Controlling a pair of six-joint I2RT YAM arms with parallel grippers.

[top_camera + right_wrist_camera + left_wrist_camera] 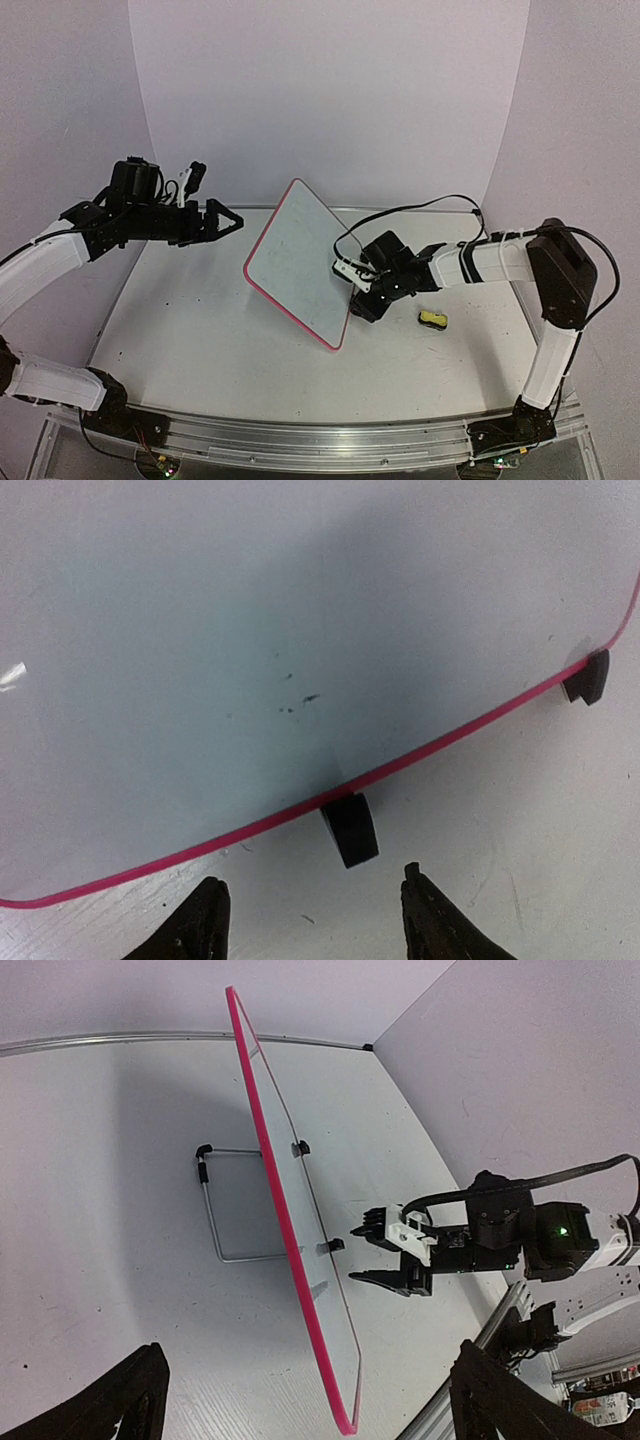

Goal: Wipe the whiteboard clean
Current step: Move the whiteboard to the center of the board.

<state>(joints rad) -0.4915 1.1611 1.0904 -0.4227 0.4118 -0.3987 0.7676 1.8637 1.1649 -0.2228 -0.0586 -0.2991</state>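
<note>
The whiteboard (297,262) stands tilted on the table in the middle, with a pink-red frame and a nearly blank face. In the right wrist view its face (300,610) shows only a few small dark specks, and black feet (350,828) sit on its lower edge. The left wrist view shows it edge-on (290,1240), propped on a wire stand (215,1210). My right gripper (352,295) is open and empty just beside the board's right lower edge, its fingertips (205,920) short of one foot. My left gripper (232,222) is open and empty, raised to the left of the board.
A tiny yellow-and-black block (433,320) lies on the table to the right of my right gripper. Purple walls close the back and sides. A metal rail (320,440) runs along the near edge.
</note>
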